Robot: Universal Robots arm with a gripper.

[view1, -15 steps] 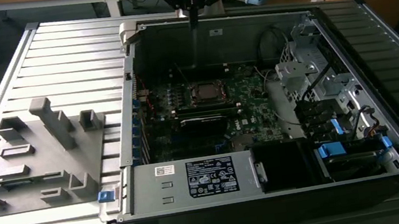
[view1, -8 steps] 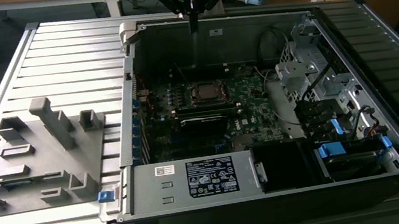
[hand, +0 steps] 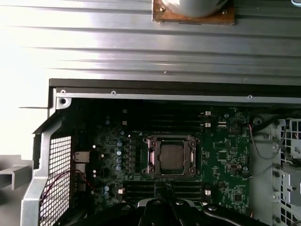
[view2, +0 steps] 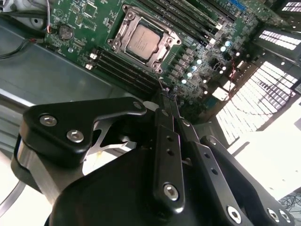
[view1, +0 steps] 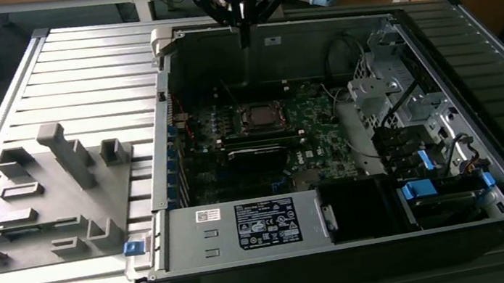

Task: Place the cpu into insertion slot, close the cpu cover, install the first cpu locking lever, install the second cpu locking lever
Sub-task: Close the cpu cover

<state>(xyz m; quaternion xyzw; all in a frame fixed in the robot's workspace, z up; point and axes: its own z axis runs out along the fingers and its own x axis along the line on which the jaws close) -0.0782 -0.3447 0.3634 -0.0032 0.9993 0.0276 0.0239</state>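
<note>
Slatted metal table (view1: pixel 76 69) w/ open PC case (view1: pixel 248 259) on it; cpu (view2: pixel 143 41) sits in insertion slot (view1: pixel 242 119), cpu cover (view2: pixel 123 29) flat round it; gripper (view2: pixel 170 95) hangs above, fingers pinched together, empty; chip prob. light, stiff, fragile; take by edges.
</note>
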